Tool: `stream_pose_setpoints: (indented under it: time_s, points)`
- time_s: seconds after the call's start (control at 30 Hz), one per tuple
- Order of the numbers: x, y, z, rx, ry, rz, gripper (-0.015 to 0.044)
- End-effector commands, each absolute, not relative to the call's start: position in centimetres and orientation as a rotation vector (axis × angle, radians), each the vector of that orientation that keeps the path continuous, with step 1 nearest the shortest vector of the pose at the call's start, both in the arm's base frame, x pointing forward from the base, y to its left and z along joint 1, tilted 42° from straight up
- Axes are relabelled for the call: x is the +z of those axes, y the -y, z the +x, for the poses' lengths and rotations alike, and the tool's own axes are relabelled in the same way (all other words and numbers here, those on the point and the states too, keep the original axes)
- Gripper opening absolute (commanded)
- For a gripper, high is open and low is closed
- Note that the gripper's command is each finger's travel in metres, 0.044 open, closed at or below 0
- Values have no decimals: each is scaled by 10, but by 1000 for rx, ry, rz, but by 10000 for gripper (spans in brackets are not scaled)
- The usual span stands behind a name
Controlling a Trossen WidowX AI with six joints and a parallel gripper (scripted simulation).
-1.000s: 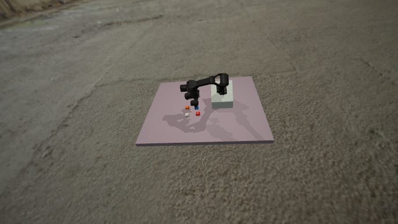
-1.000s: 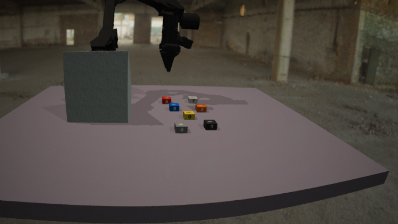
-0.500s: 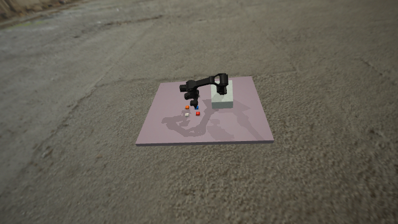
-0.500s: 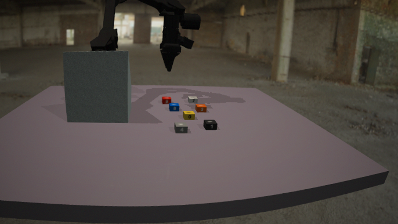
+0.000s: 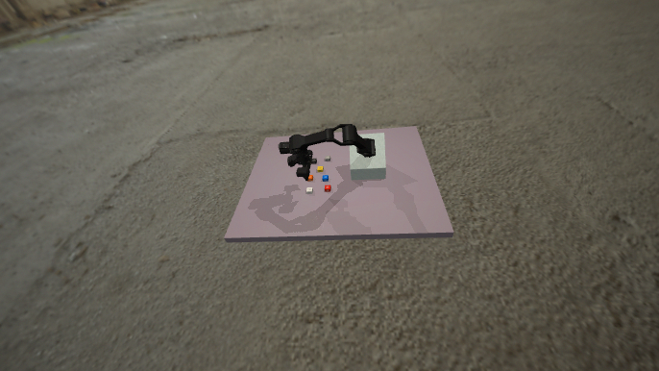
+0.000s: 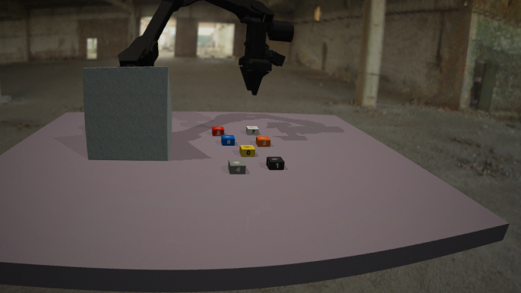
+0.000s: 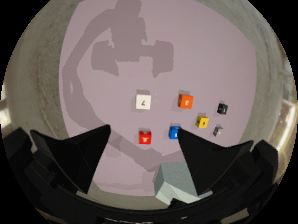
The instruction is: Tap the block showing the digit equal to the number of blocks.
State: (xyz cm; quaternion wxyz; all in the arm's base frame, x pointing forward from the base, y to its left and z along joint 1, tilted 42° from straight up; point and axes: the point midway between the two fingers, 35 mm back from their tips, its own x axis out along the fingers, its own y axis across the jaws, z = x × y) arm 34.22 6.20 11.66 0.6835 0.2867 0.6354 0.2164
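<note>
so there are seven little blocks on the pinkish worktop (image 5: 384,211) (image 6: 190,212) (image 7: 115,90), which makes the white block (image 5: 309,190) (image 6: 252,130) (image 7: 143,102) with the 7 on it the one that matches the count. it's sitting flat on the worktop, at one end of the loose cluster, with the red block (image 5: 328,188) (image 6: 218,131) (image 7: 145,137) and the orange block (image 5: 310,178) (image 6: 263,142) (image 7: 185,101) as its nearest neighbours. the orange one shows a 3. can't make out the red one's digit for sure.

the blue block (image 5: 326,178) (image 6: 228,140) (image 7: 174,132) reads 8, i think, and sits near the red one. the yellow block (image 5: 320,168) (image 6: 247,151) (image 7: 202,122) has a 0 and is around the middle of the bunch. at the other end are the grey block (image 5: 328,159) (image 6: 237,167) (image 7: 218,131) with a 4 and the black block (image 6: 275,163) (image 7: 223,108) with a 1, none of them touching.

the tool (image 5: 307,179) (image 6: 254,93) (image 7: 144,131) is wide open with nothing between its fingers, pointing down and hanging well above the blocks, so it's not touching any of them. the black arm (image 5: 314,137) (image 6: 156,28) reaches out from a big pale grey-green box (image 5: 368,173) (image 6: 127,114) (image 7: 175,177) standing on the worktop, and throws a shadow across it.
</note>
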Motion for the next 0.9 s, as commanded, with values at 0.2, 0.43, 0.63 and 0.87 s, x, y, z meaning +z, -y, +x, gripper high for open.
stream_pose_setpoints:
  time_s: [0.2,0.43,0.63,0.87]
  points:
    - [119,-62,345,483,-1419,644,400]
    - [116,-64,346,484,-1419,644,374]
    - [59,-116,353,486,-1418,647,216]
    - [59,-116,353,486,-1418,647,33]
